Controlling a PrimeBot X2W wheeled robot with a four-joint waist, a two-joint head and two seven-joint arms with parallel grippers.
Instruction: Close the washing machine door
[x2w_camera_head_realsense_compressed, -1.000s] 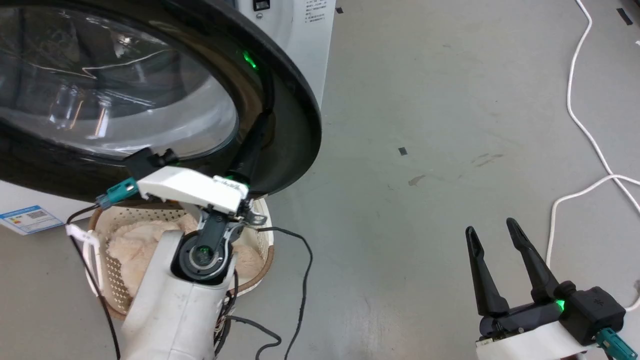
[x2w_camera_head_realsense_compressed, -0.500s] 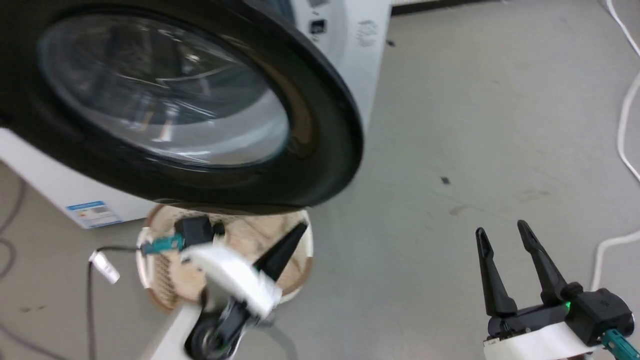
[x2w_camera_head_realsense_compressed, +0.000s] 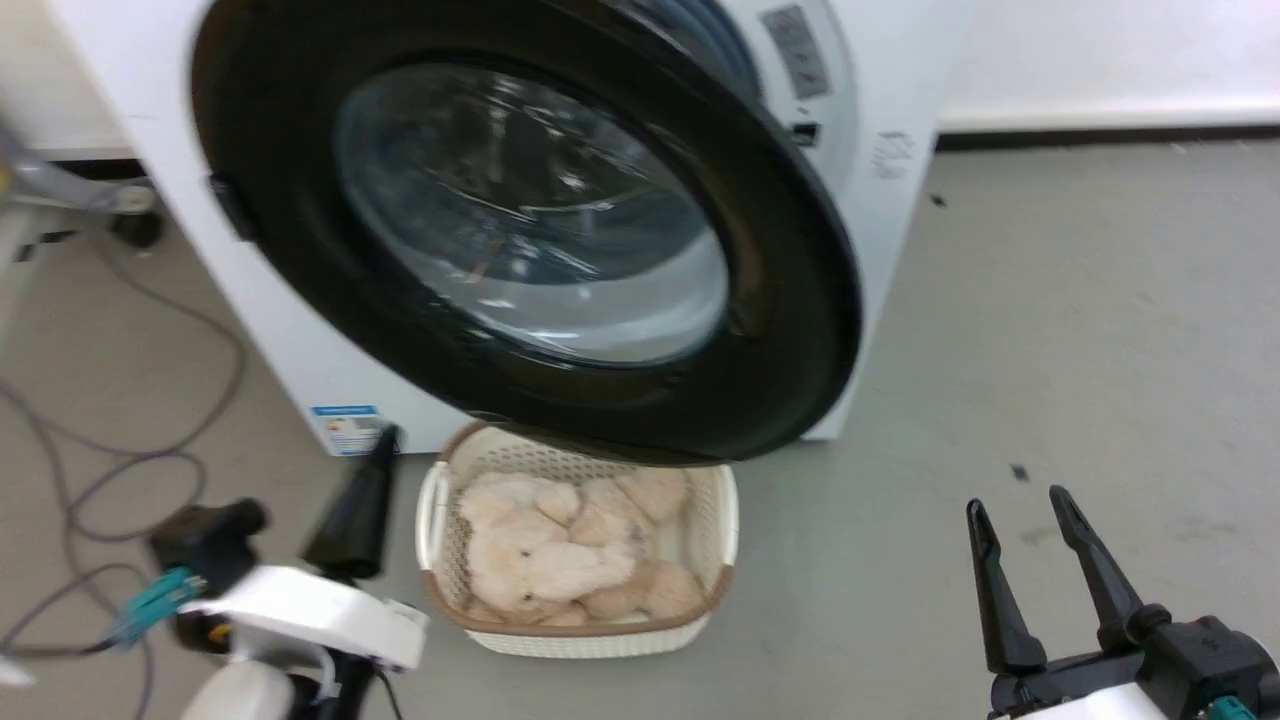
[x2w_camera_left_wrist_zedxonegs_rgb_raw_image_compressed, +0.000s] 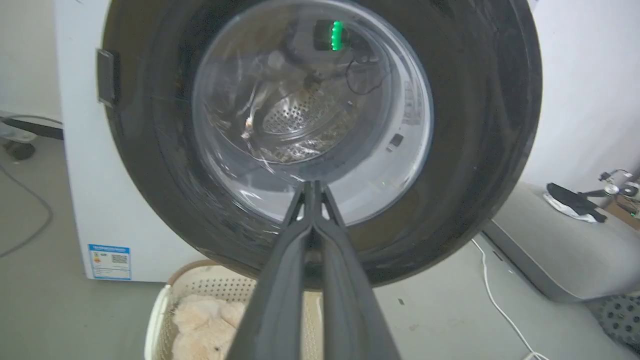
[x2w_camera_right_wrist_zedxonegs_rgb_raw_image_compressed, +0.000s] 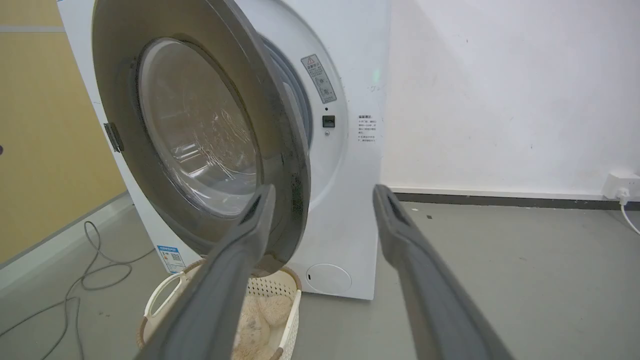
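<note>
The washing machine door (x2w_camera_head_realsense_compressed: 800, 330) hangs partly open in front of the white washing machine (x2w_camera_head_realsense_compressed: 900, 120), its clear glass bowl (x2w_camera_head_realsense_compressed: 530, 220) facing me. From the right wrist view the door (x2w_camera_right_wrist_zedxonegs_rgb_raw_image_compressed: 280, 150) stands at an angle off the machine's front (x2w_camera_right_wrist_zedxonegs_rgb_raw_image_compressed: 350, 210). My left gripper (x2w_camera_head_realsense_compressed: 385, 445) is low at the left, below the door and apart from it. In the left wrist view that gripper (x2w_camera_left_wrist_zedxonegs_rgb_raw_image_compressed: 312, 187) is shut on nothing and points at the glass (x2w_camera_left_wrist_zedxonegs_rgb_raw_image_compressed: 310, 100). My right gripper (x2w_camera_head_realsense_compressed: 1017, 505) is open at the lower right, well clear of the door.
A cream basket (x2w_camera_head_realsense_compressed: 600, 635) with a fluffy beige stuffed toy sits on the floor right under the door's lower rim. Grey cables (x2w_camera_head_realsense_compressed: 100, 470) loop over the floor at the left. A white wall with a dark skirting (x2w_camera_right_wrist_zedxonegs_rgb_raw_image_compressed: 500, 195) runs behind the machine, with grey floor before it.
The head camera has swung, shifting the whole picture. My left gripper, which was up against the door's lower rim, has come away and moved to the lower left of the view. The right gripper has kept its pose.
</note>
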